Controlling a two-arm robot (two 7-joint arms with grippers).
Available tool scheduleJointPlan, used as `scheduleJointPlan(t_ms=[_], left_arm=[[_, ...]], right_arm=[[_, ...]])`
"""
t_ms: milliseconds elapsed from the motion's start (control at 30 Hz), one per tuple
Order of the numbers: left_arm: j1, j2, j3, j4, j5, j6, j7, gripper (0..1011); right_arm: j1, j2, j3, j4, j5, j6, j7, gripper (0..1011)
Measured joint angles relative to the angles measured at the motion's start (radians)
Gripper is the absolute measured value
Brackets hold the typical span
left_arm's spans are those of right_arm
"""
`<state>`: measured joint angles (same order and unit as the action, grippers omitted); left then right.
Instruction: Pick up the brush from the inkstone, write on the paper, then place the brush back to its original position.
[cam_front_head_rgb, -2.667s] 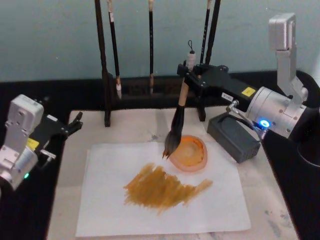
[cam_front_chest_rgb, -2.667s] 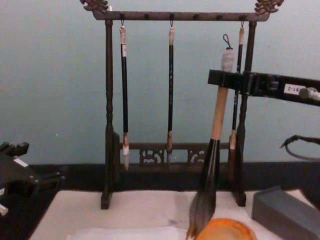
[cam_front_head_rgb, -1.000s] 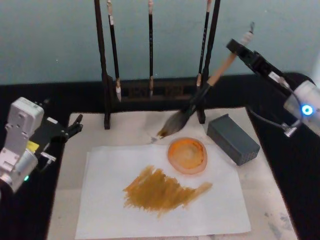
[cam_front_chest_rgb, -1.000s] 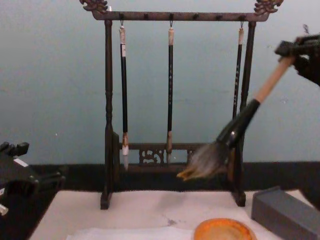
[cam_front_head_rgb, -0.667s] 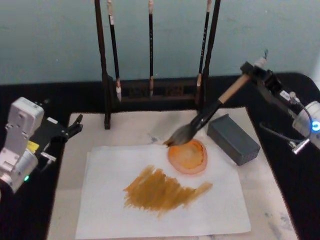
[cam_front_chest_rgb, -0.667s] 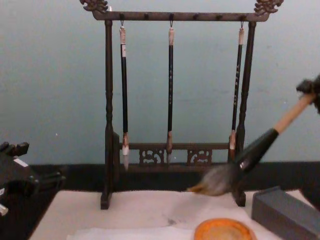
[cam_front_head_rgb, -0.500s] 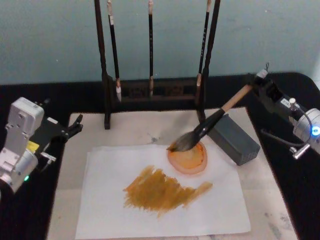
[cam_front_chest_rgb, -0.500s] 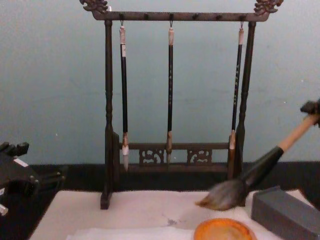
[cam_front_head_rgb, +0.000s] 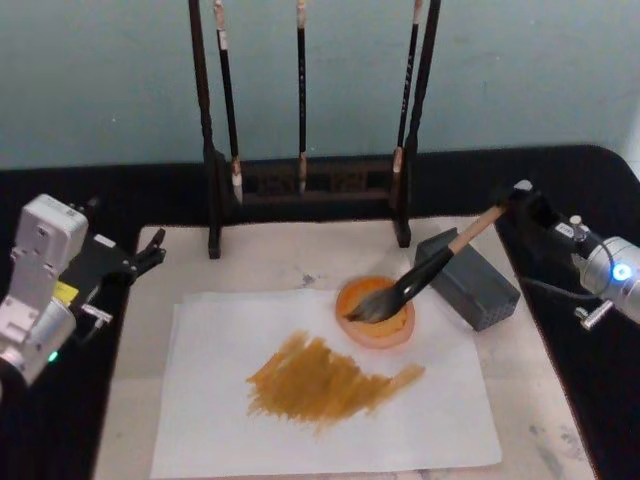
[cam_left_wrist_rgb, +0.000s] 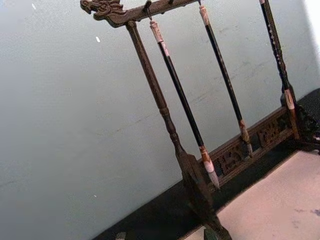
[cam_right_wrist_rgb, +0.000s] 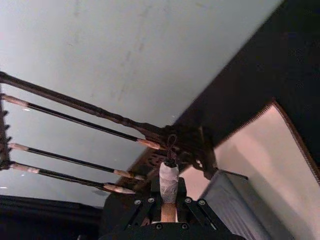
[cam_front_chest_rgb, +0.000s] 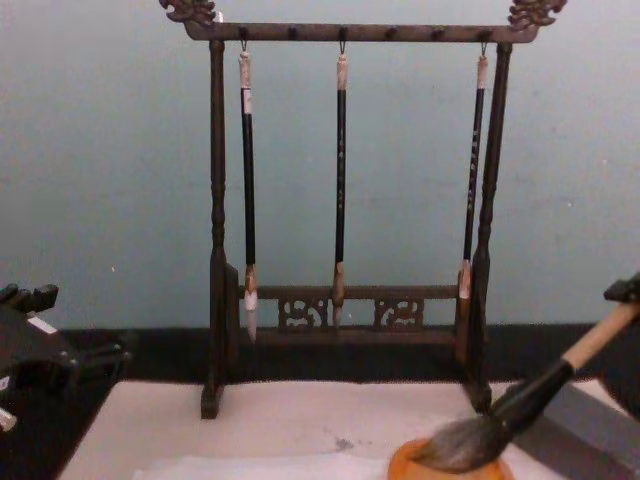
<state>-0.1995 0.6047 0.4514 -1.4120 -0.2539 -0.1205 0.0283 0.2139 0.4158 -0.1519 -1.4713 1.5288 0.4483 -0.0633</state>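
The brush lies tilted, its dark tuft resting on the round orange inkstone and its tan handle passing over a grey block. My right gripper is shut on the handle's pale end, low at the right. From the chest the tuft touches the inkstone's rim. The paper lies in front, carrying a broad ochre patch. My left gripper is parked open at the table's left edge, away from the paper.
A dark wooden rack with three slim hanging brushes stands behind the paper. The grey block sits to the right of the inkstone. A black surface surrounds the pale mat.
The right gripper swung the brush from upright over the inkstone, up and rightward, then lowered it at a slant until the tuft rests on the inkstone. The left arm stayed still.
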Motion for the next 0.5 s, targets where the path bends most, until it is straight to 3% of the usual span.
scheduleJointPlan(t_ms=[500], left_arm=[[0.000,0.000,0.000,0.000,0.000,0.000,0.000,1010]], right_arm=[[0.083,0.004,-0.075,0.112,0.008,-0.004,-0.013,161]])
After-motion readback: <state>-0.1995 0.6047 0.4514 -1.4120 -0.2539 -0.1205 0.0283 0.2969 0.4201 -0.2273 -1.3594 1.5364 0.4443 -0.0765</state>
